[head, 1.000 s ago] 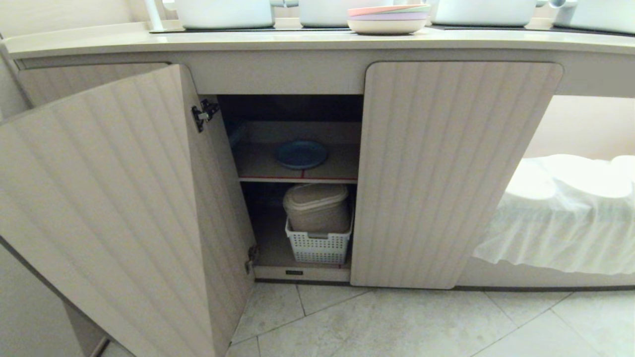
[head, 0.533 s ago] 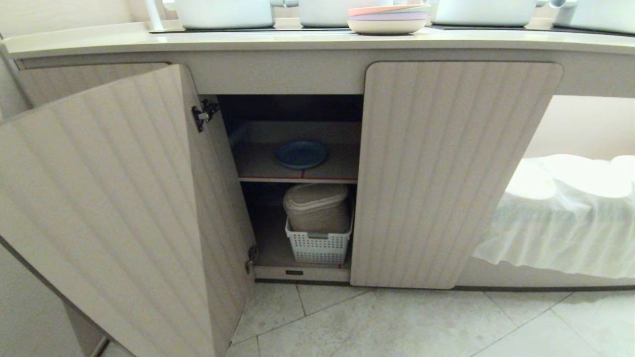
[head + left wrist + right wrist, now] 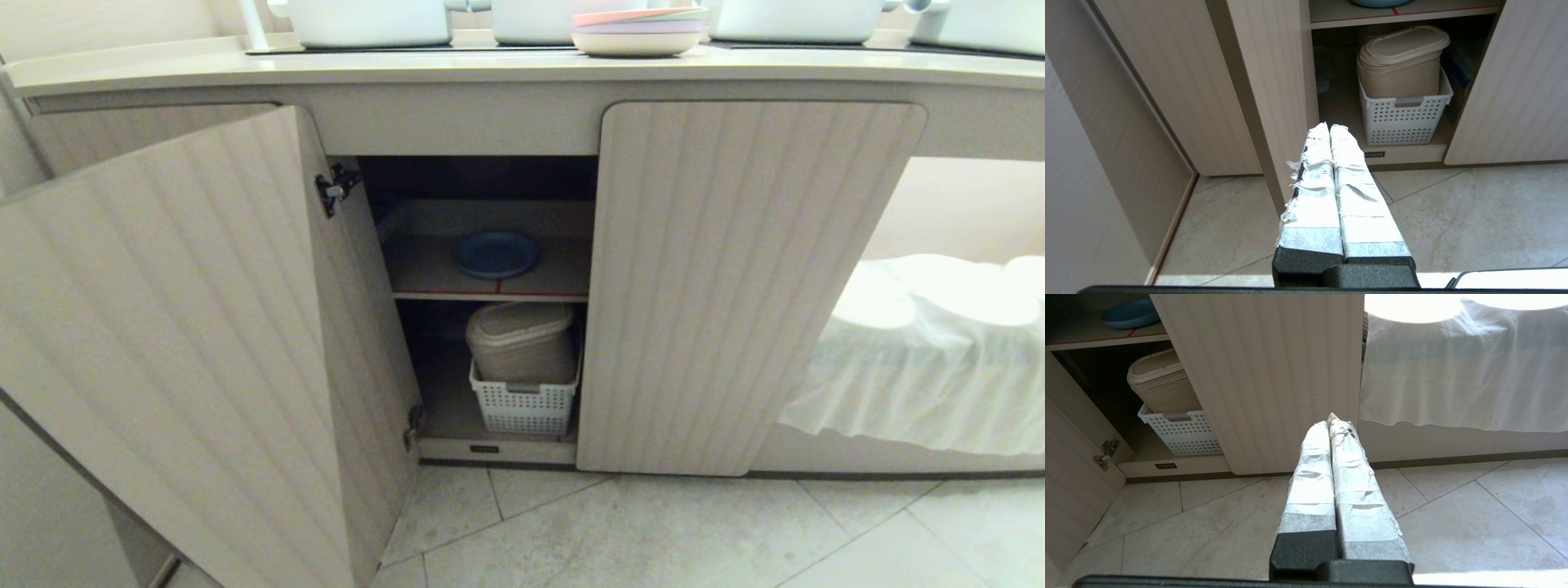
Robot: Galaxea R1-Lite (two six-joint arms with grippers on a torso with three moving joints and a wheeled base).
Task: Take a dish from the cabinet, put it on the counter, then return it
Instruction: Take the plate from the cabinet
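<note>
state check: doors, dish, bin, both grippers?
left door: swung open
right door: closed
dish: lying flat on the cabinet shelf, untouched
bin: lid shut, standing in the white basket under the shelf
plate stack: on the counter
left gripper: jaws shut, empty, out in front of the cabinet
right gripper: jaws shut, empty, facing the right door

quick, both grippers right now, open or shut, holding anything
Left gripper: shut, holding nothing, low before the open cabinet.
Right gripper: shut, holding nothing, low before the closed door.
</note>
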